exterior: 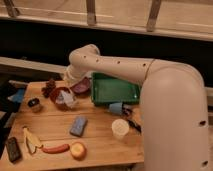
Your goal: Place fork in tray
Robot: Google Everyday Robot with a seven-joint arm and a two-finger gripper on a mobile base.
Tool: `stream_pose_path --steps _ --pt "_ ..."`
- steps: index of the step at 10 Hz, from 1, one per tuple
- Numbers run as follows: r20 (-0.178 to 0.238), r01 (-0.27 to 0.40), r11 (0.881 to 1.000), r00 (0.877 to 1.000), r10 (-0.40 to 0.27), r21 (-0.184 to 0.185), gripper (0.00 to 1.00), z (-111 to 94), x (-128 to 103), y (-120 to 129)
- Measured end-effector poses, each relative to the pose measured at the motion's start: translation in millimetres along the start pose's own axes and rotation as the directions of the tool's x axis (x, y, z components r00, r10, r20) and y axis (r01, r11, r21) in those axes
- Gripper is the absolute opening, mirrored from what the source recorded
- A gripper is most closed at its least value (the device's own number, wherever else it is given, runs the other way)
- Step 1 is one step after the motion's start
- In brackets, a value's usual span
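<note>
1. The fork cannot be made out anywhere on the table (100,142); it may be hidden under the arm (130,67) or already carried.
2. The tray (114,89) sits at the back of the table, bare inside as far as shows.
3. The gripper is out of sight behind the arm's wrist, near the red bowls (62,96) just left of the tray; it is closed, but whether it is gripping cannot be told.
4. To do this well: move over the tray's middle, lower below its rim, then release so the fork lands flat inside.
</note>
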Motion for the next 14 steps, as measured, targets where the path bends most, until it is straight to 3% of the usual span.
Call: stream_pose_path --steps 2,4,7,8,12,14 --pt "0.023 -0.095 0.995 0.995 0.094 0.015 0.0 -19 1 -44" --pt "0.056 -0.186 0.982 0.981 0.185 0.017 0.0 -35 2 -76" --pt "0.063 -0.211 0.977 0.976 0.209 0.017 0.01 -37 2 -86" --pt "0.064 -0.211 0.977 0.976 0.21 0.017 0.05 -37 2 -86" --pt "0.062 -0.212 0.977 0.976 0.211 0.019 0.45 -36 3 -86" --pt "0.119 -0.272 0.96 0.957 0.265 0.057 0.65 -44 3 -94"
